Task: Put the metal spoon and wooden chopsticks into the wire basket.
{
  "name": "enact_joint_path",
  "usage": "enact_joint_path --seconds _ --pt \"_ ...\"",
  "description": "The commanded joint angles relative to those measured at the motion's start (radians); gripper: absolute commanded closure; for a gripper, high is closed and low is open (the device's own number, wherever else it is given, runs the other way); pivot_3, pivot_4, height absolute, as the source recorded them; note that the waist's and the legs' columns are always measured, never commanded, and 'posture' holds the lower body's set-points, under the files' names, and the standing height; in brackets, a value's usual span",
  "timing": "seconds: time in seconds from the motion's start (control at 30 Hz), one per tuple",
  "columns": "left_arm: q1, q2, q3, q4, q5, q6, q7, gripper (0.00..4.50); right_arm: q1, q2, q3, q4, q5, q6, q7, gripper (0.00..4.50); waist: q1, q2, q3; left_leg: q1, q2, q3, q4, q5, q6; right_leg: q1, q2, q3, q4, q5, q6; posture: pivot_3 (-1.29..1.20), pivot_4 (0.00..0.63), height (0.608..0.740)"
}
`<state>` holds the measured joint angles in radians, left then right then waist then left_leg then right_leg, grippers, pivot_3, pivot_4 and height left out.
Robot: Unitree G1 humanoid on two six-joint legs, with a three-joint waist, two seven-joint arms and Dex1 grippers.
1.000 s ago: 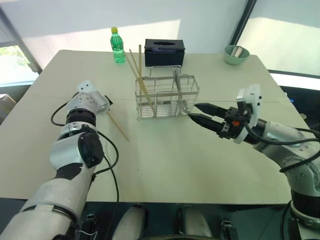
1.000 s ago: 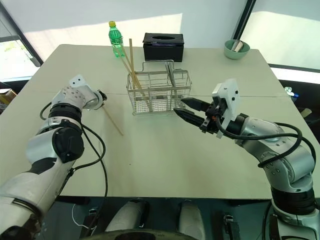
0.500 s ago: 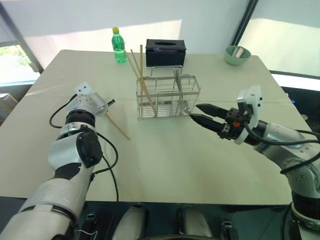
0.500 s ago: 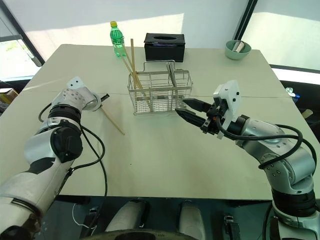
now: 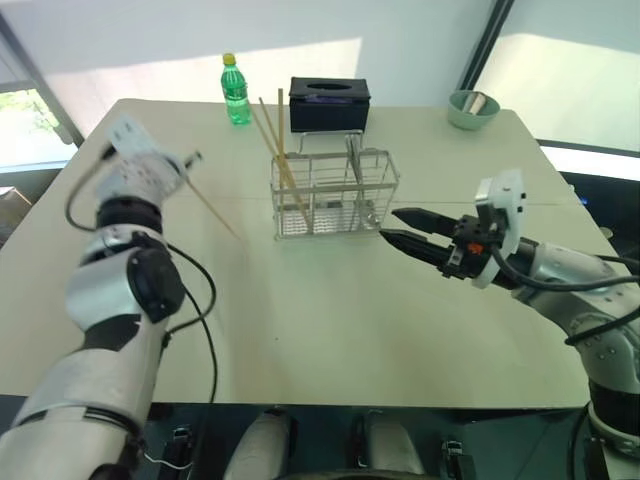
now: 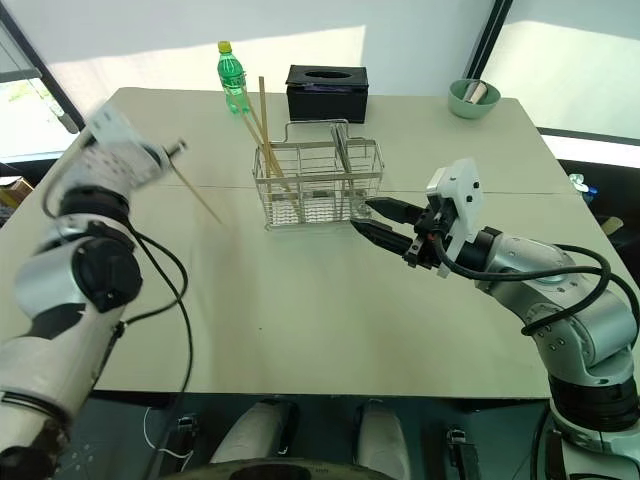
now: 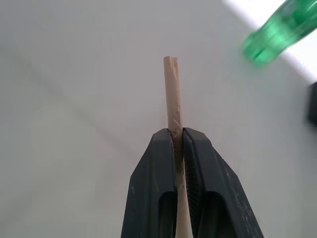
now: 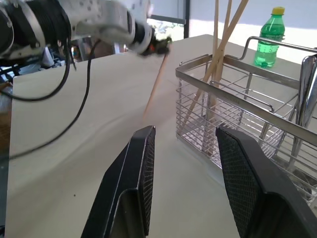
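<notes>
My left gripper (image 7: 177, 133) is shut on one of the wooden chopsticks (image 7: 172, 94). It holds the stick by its upper end above the table's left side, and the stick (image 5: 215, 208) slants down toward the wire basket (image 5: 335, 190). Three more chopsticks (image 5: 280, 150) lean in the basket's left compartment. The metal spoon (image 8: 303, 99) stands in its right compartment. My right gripper (image 5: 392, 224) hovers open and empty just right of the basket, pointing at it.
A green bottle (image 5: 235, 92) and a black tissue box (image 5: 329, 104) stand behind the basket. A pale green bowl (image 5: 473, 108) sits at the far right corner. The table (image 5: 330, 320) is bare in front of the basket.
My left gripper shut on the chopstick that lay on the table and has risen up and to the left, lifting it. The right arm has not moved.
</notes>
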<state>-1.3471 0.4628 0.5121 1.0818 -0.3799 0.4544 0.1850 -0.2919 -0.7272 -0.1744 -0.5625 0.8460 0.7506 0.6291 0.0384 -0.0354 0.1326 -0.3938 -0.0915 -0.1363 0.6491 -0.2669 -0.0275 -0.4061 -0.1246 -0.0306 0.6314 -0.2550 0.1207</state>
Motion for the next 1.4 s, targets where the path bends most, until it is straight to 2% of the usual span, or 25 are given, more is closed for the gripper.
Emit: enact_joint_path --seconds 0.03,0.2,0.3,0.47,0.63,0.97,1.07,1.17,1.2,1.4 --pt "-0.105 0.035 -0.053 -0.116 -0.003 -0.105 -0.204 4.44 -0.017 -0.012 -0.026 -0.011 0.005 -0.011 0.009 2.51 0.001 0.000 0.000 0.000 0.000 0.000 0.000 0.000 0.000 0.000 0.000 0.000 0.000 0.000 0.000 0.00 0.150 0.661" --pt "-0.200 0.030 -0.021 -0.279 -0.105 -0.158 -0.379 4.44 -0.013 -0.010 -0.023 -0.013 0.002 -0.011 0.011 2.51 -0.003 0.000 0.000 0.000 0.000 0.001 0.000 0.000 0.000 0.001 -0.001 0.000 -0.001 0.000 0.000 0.00 0.150 0.661" --pt "-0.201 -0.006 -0.059 -0.392 -0.138 -0.117 -0.445 4.44 -0.002 -0.008 -0.023 -0.020 0.000 -0.014 0.010 2.51 -0.004 0.001 0.000 0.001 0.000 0.001 0.000 0.000 0.000 0.001 -0.001 0.000 -0.001 0.000 0.000 0.00 0.150 0.661" --pt "-0.112 -0.075 -0.181 -0.576 -0.116 -0.067 -0.533 4.44 0.024 -0.005 -0.028 -0.035 -0.002 -0.019 0.003 2.51 -0.002 0.001 0.000 0.002 0.000 0.000 0.001 0.000 0.001 0.003 0.000 0.000 0.000 0.000 0.000 0.00 0.150 0.661" --pt "0.012 -0.104 -0.313 -0.700 -0.043 -0.099 -0.606 4.44 0.050 0.003 -0.033 -0.052 -0.010 -0.028 -0.013 2.51 -0.008 0.002 0.000 0.002 0.000 0.000 0.000 0.000 0.001 0.002 0.001 0.000 0.000 0.000 0.000 0.00 0.150 0.661" --pt "0.191 -0.213 -0.369 -0.738 0.031 -0.181 -0.563 4.44 0.079 0.002 -0.046 -0.067 0.012 -0.009 -0.035 2.51 -0.018 0.003 0.000 0.002 0.001 0.000 0.001 0.000 0.001 0.003 0.001 0.000 -0.001 0.000 0.000 0.00 0.150 0.661" --pt "0.234 -0.226 -0.386 -0.740 0.057 -0.208 -0.569 4.50 0.073 0.001 -0.056 -0.064 0.027 0.001 -0.046 1.76 -0.024 0.003 0.000 0.002 0.001 0.000 0.000 0.000 0.001 0.003 0.001 0.000 -0.001 0.000 0.000 0.00 0.150 0.661" --pt "0.278 -0.240 -0.397 -0.748 0.073 -0.223 -0.568 4.50 0.066 0.000 -0.051 -0.064 -0.010 -0.016 -0.066 0.26 -0.025 0.003 0.000 0.002 0.001 0.000 0.000 0.000 0.001 0.003 0.001 0.000 -0.001 0.000 0.000 0.00 0.150 0.661" --pt "0.296 -0.246 -0.403 -0.753 0.081 -0.234 -0.568 4.50 0.063 0.003 -0.049 -0.060 -0.021 -0.023 -0.073 0.12 -0.025 0.003 0.000 0.002 0.001 0.000 0.000 0.000 0.001 0.003 0.001 0.000 -0.001 0.000 0.000 0.00 0.150 0.661" --pt "0.391 -0.293 -0.426 -0.760 0.116 -0.288 -0.553 4.50 0.044 0.006 -0.045 -0.044 -0.026 -0.022 -0.075 0.12 -0.025 0.003 0.000 0.002 0.001 0.000 0.001 0.000 0.001 0.003 0.001 0.000 -0.001 0.000 0.000 0.00 0.150 0.661"
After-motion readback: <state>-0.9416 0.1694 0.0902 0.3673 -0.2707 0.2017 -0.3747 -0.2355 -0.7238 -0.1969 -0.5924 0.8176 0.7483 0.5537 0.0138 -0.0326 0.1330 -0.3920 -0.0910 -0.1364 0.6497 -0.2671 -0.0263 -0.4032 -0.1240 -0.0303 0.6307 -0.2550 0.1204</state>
